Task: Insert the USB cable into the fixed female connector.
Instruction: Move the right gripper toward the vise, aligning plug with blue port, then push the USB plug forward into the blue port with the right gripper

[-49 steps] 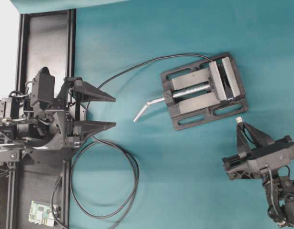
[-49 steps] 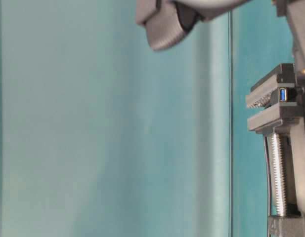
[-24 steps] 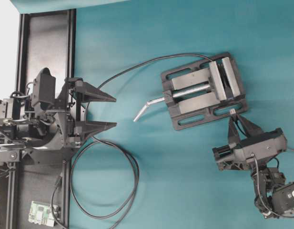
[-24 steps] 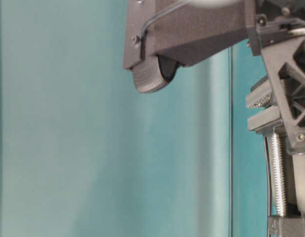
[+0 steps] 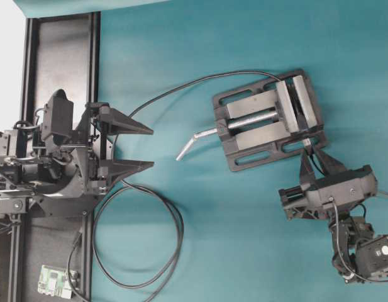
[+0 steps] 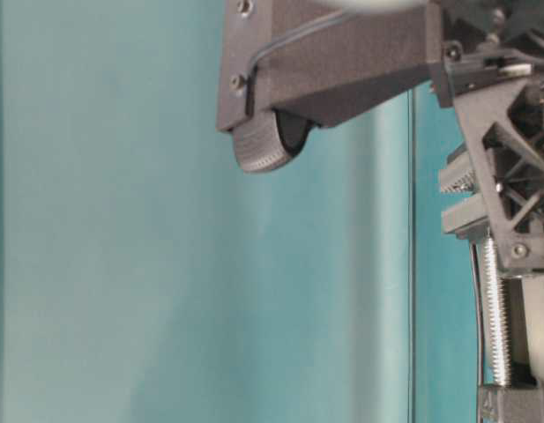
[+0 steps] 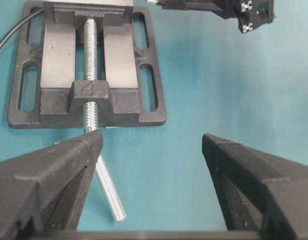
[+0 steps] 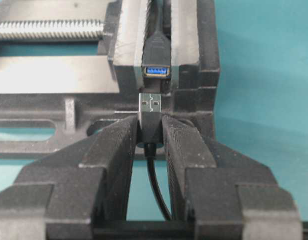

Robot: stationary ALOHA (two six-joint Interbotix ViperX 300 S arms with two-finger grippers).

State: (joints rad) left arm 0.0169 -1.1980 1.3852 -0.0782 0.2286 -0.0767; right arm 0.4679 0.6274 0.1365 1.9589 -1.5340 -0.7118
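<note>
Two black robot grippers share a teal table with a black cast-metal vise that has grey jaws. The fixed female connector, a small dark socket with a blue insert, is clamped between those vise jaws, its opening facing out of the vise's side toward the right gripper. From the vise's far end, the socket's thin black lead arcs away across the table toward the left arm. The right gripper's two ribbed black fingers are clenched on the dark body of the USB cable, a thin black cable whose silvery metal plug tip sticks out beyond the fingertips. In the right wrist view that tip sits just in front of the blue socket mouth and roughly lined up with it, with a narrow dark gap between them; it is not inserted. The cable's thin black cord trails back between the fingers. In the overhead view the right gripper lies at the vise's lower right corner, pointing up into the vise's side. The left gripper is well apart from the vise, on its handle side, its fingers spread wide with nothing between them. A bent silver vise handle juts from the vise's screw toward the left gripper.
</note>
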